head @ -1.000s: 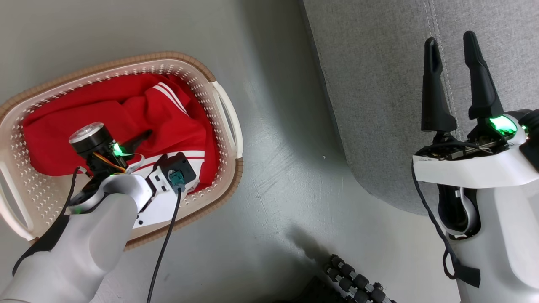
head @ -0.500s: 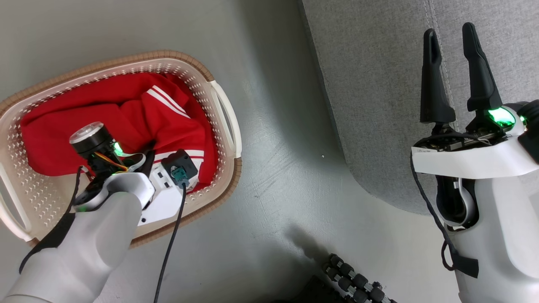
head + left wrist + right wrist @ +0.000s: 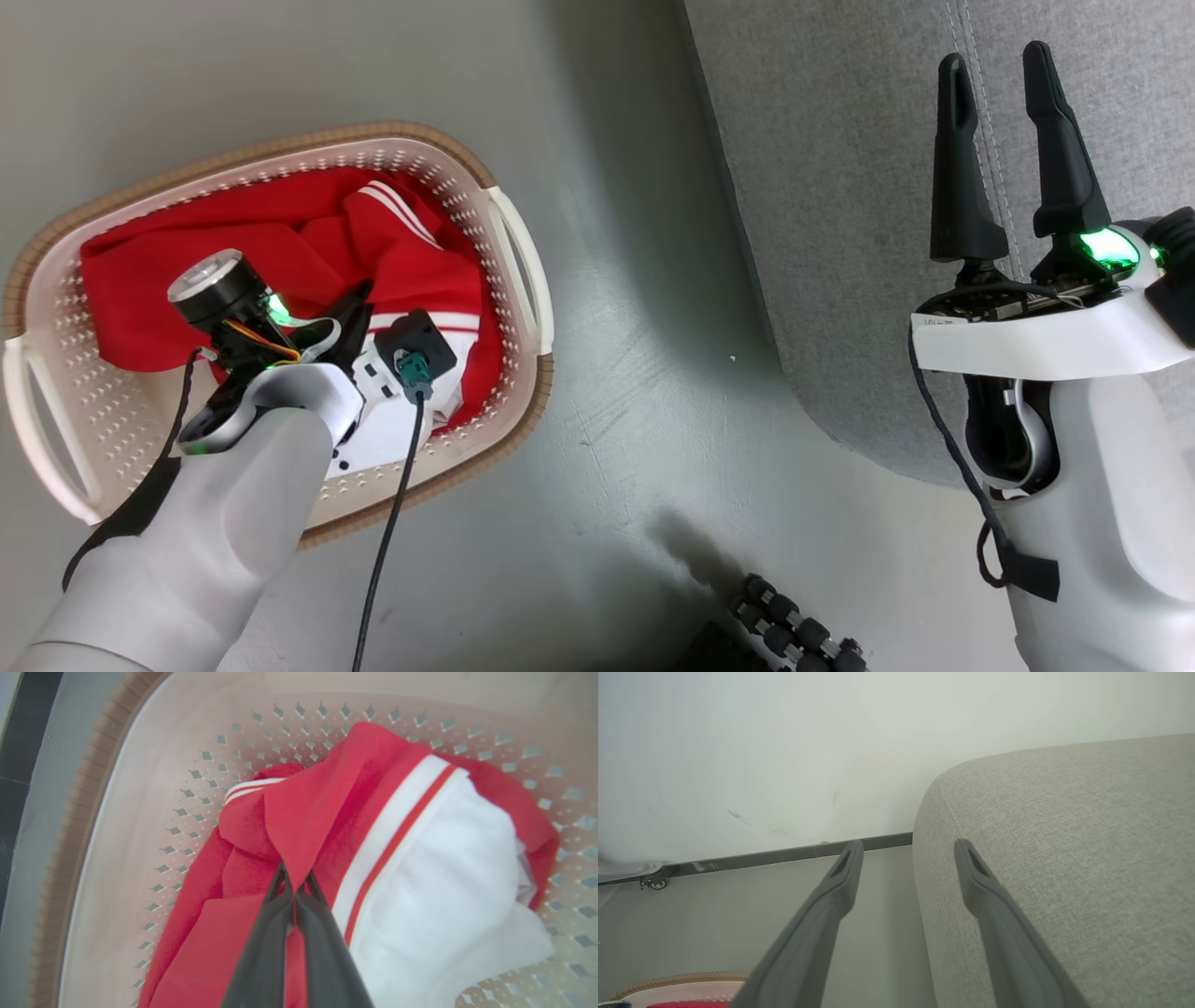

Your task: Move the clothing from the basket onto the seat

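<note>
Left gripper (image 3: pixel 293 884): fingers pressed together, pinching a fold of the red clothing (image 3: pixel 303 812) at their tips. The rest of the heap lies beneath and to both sides of them. Right gripper (image 3: pixel 992 61): fingers spread apart, holding nothing, above the seat (image 3: pixel 840 187). One grey seat. One cream basket (image 3: pixel 280 145), on the floor (image 3: pixel 635 373) to the seat's left, well apart. Clothing lies inside the basket: red, with white stripe trim and a white portion. Garment count cannot be told.
</note>
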`<state>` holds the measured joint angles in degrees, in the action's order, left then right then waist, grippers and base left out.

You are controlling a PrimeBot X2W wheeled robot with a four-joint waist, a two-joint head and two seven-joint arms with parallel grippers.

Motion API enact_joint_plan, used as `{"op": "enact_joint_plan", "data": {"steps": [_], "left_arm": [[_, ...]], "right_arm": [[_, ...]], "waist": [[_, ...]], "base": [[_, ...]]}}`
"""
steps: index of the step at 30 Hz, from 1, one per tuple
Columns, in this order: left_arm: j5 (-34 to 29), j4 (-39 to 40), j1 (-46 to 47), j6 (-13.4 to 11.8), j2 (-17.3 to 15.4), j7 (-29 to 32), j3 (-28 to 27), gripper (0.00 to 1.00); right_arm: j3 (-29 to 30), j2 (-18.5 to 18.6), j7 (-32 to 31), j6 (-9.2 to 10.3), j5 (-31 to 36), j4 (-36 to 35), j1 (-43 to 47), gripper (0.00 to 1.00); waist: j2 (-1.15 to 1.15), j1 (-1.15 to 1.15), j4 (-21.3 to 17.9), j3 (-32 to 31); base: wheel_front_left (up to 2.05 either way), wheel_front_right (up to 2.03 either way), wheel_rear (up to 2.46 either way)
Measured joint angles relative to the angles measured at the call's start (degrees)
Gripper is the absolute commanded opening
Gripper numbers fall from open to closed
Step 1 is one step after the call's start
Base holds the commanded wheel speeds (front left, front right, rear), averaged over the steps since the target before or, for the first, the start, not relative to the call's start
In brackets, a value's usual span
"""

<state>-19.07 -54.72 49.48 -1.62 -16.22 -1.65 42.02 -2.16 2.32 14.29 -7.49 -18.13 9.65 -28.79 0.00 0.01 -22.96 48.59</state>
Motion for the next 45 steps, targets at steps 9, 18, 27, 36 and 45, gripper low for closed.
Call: {"op": "enact_joint_plan", "data": {"steps": [9,18,27,36,45], "left_arm": [[3.16,2.07,-0.4,-1.41,-0.33,-4.04,-2.3,0.0],[6.73,4.91,-2.6,-3.99,-0.68,-7.57,-5.76,0.0],[11.72,10.0,-4.92,-6.55,0.87,-10.59,-9.73,0.0],[14.06,14.79,-7.97,-8.21,1.8,-11.57,-11.34,0.0],[16.78,19.12,-11.48,-9.84,1.96,-12.05,-13.36,0.0]], "right_arm": [[1.81,0.03,0.0,0.0,1.12,0.54,-0.01,1.0],[2.3,0.05,0.0,0.0,2.58,0.75,0.01,1.0],[2.94,0.11,0.01,0.0,4.64,1.12,0.01,1.0],[3.16,0.14,0.01,0.0,6.65,1.89,0.04,1.0],[3.18,0.19,0.04,0.0,8.78,3.37,0.5,1.0]], "waist": [[0.0,0.0,1.79,-1.93],[0.0,0.0,3.61,-3.81],[0.0,0.0,5.95,-6.64],[0.0,0.0,7.87,-9.77],[0.0,0.0,9.7,-13.43]], "base": [[0.0,0.0,0.0],[0.0,0.0,0.0],[0.0,0.0,0.0],[0.0,0.0,0.0],[0.0,0.0,0.0]]}}
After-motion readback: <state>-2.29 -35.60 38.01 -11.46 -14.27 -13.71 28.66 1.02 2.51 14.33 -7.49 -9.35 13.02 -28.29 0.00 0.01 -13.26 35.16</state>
